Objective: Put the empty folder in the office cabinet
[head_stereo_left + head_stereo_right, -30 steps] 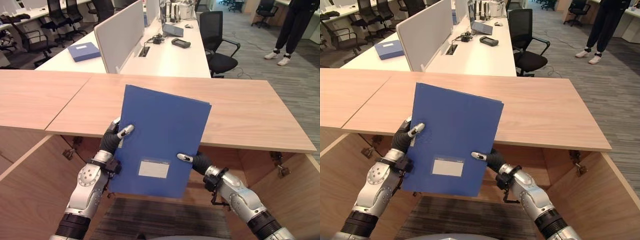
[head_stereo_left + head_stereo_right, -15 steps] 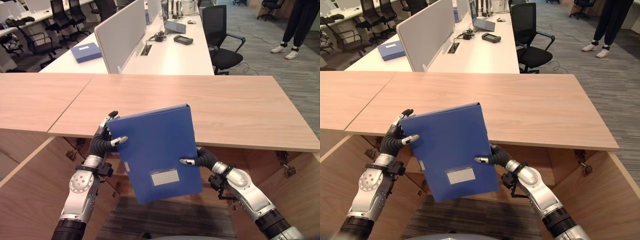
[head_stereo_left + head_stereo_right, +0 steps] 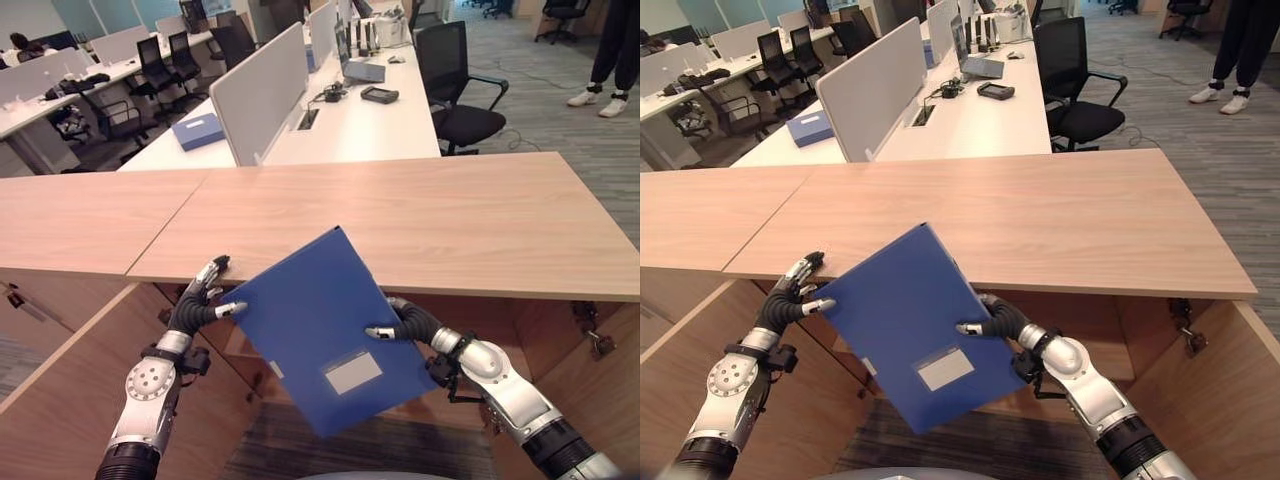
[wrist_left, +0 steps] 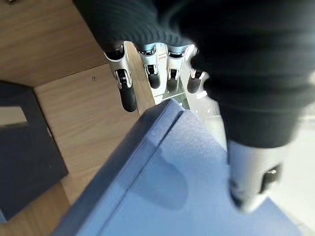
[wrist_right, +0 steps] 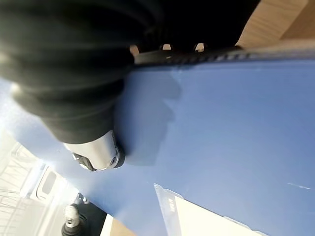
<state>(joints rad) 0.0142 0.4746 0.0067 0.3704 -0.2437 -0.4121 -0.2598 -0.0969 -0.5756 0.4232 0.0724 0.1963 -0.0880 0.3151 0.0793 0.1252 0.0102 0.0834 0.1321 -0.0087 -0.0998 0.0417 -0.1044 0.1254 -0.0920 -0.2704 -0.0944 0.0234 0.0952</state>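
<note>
The left hand is spread open at the folder's left corner, only its thumb tip at the edge and its fingers clear of the folder, as its wrist view shows. The right hand clamps the folder's right edge, its thumb pressed flat on the blue cover and its fingers curled round behind, hidden by the sheet. Between the two hands the folder hangs tilted, its top corner leaning toward the tabletop and its lower corner pointing down to the floor, with a pale label on the face just below the right thumb. Behind both hands, under the tabletop, lies the open cabinet, its wooden doors swung out to either side of the arms; the folder is in front of this opening, not inside it. Beyond the tabletop, well away from the hands, stand a white desk with a divider screen, black chairs and a person's legs at the far right.
</note>
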